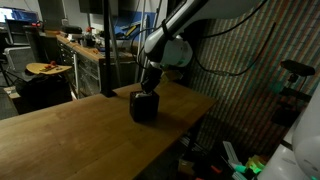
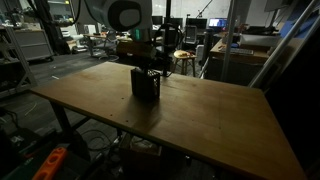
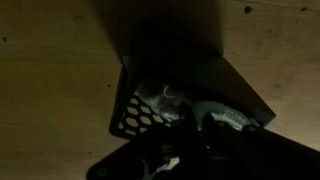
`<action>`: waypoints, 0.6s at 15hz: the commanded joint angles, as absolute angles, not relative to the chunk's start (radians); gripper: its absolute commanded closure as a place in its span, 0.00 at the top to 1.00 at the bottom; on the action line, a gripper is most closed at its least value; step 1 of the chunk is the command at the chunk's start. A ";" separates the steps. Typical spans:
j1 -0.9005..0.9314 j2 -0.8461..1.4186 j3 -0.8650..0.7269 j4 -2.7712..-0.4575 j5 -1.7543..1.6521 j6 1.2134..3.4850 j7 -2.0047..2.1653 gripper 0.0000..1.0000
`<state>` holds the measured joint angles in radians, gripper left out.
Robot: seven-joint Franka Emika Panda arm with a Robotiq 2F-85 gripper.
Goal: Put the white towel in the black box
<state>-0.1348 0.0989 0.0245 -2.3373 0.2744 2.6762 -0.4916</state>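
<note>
**Reaching into a black box [image 1: 144, 108] on a wooden table [image 1: 60, 125], in a dim room**

The workshop clutter behind the table is dim but can be made out. The robot arm [image 1: 175, 40] bends down over the box, which stands upright on the table. The tool [image 2: 145, 68] sits at the box's mouth; it is closed, but whether it is holding anything thin cannot be told. In the wrist view a pale crumpled patch, apparently the white towel [image 3: 165, 97], lies inside the box beside its perforated wall [image 3: 140, 115].
</note>
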 commanded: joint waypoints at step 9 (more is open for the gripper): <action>-0.113 0.139 -0.012 -2.296 0.121 2.662 -0.357 0.04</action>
<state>-0.1340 0.1171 0.0001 -2.3301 0.1613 2.6760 -0.4061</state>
